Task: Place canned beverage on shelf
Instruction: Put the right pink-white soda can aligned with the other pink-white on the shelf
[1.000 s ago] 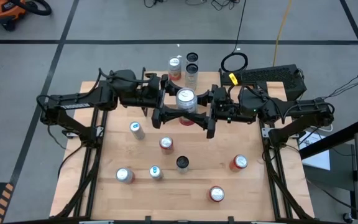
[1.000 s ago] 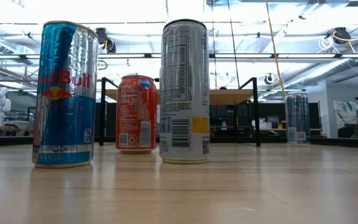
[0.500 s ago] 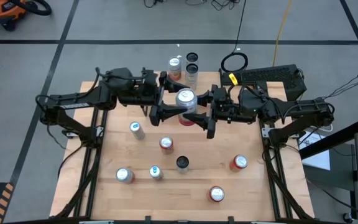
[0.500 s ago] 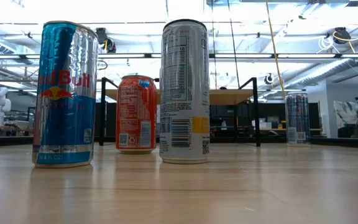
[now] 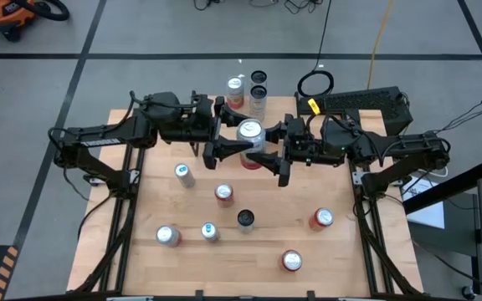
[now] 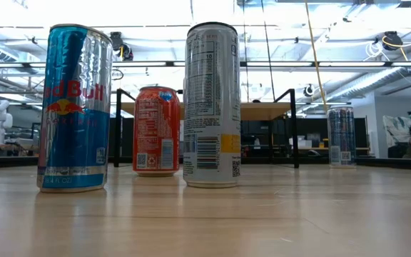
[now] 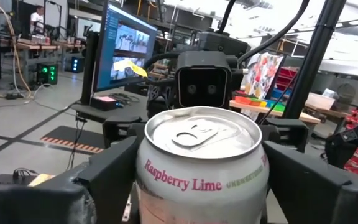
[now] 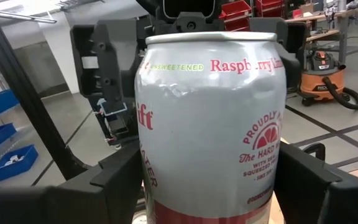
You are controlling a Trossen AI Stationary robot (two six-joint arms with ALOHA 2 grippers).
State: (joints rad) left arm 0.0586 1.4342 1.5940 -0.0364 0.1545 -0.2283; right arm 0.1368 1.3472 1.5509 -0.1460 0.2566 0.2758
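A silver can (image 5: 250,134) marked "Raspberry Lime" (image 7: 201,155) hangs upright in the air over the table's far middle, between my two grippers. My right gripper (image 5: 266,144) comes from the right and is shut on it. My left gripper (image 5: 236,132) comes from the left, open, with a finger (image 7: 104,177) close on either side of the can's upper part; I see no touch. The shelf (image 6: 266,111) shows in the low view behind the table cans, its wood top on black legs. In the high view the arms hide most of it. My right gripper pinches the can's round wall, below its middle (image 8: 157,186), between its two fingers (image 8: 110,180). The fingers lie level and come from the table's right. The can stands upright in the hold, top up, lifted clear of the table.
Several cans stand loose on the table's near half, among them a blue one (image 6: 75,107), an orange one (image 6: 157,130) and a tall silver one (image 6: 212,103). Three more cans (image 5: 248,90) stand at the far edge behind the grippers.
My left gripper's fingers have drawn in a little toward the can's sides. The can and my right gripper have kept still.
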